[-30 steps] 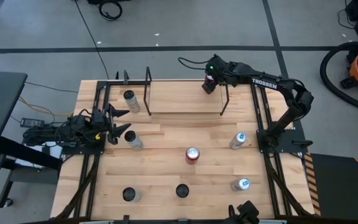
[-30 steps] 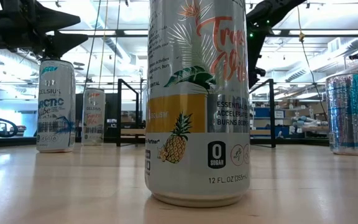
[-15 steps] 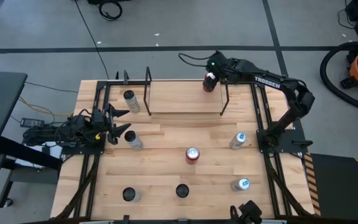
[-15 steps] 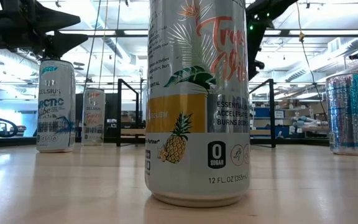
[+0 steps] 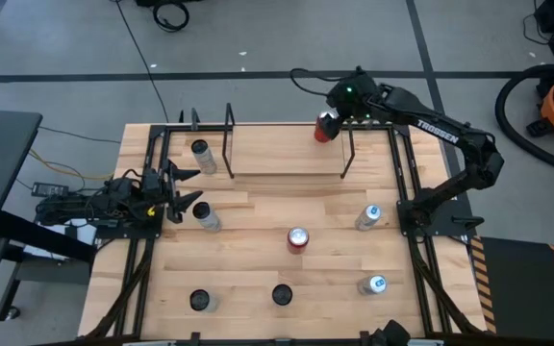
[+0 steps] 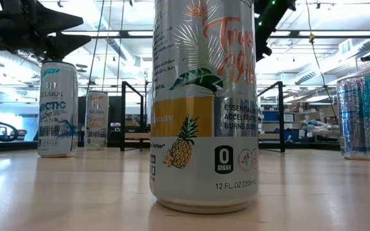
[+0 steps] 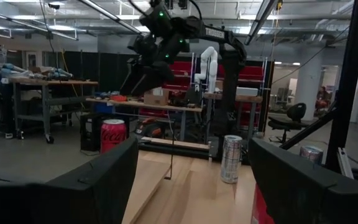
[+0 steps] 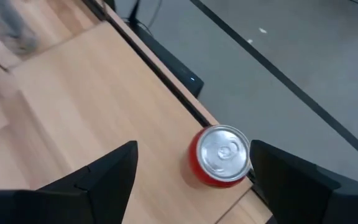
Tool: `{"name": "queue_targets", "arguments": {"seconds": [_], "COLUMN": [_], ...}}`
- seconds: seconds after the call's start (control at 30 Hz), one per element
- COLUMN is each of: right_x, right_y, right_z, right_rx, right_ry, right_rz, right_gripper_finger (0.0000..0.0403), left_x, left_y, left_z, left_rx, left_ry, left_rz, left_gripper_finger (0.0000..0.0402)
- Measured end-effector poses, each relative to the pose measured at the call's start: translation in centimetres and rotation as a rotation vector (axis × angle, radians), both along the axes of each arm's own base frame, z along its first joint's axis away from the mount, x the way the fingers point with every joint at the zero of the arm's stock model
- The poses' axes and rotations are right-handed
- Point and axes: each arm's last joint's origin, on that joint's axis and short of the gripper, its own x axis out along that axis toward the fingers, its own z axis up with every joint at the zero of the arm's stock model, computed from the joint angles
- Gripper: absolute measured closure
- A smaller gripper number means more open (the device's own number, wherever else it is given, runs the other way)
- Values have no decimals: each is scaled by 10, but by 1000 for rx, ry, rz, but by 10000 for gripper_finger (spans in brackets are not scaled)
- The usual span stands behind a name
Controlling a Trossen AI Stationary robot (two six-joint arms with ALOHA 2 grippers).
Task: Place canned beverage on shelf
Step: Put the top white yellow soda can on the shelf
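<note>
Right pincer [image 5: 333, 117] lifted — apparently clear of red can [image 5: 324, 130]

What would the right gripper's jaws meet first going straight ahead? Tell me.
Probably the red can standing on the shelf, just ahead between the right gripper's open jaws; the gap to it is hard to judge.
</note>
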Motion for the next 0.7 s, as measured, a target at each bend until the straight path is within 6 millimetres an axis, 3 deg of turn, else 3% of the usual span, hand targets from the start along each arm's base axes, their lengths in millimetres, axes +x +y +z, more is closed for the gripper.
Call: {"name": "queue_targets", "arguments": {"seconds": [0.47, 0.7], "right_x": [-5, -5], "right_y": [6, 6], "right_z": [8, 8], "right_rx": [21, 22], "right_ry": [-54, -54], "right_rz": [53, 54], "right_gripper_finger": [84, 84], "left_x": [-11, -9], "left_y": [5, 5], "left_z": [26, 19], "left_rx": [-57, -58], "left_ry": [-31, 54], "left_rz": [185, 185], "left_gripper_finger": [95, 95]}}
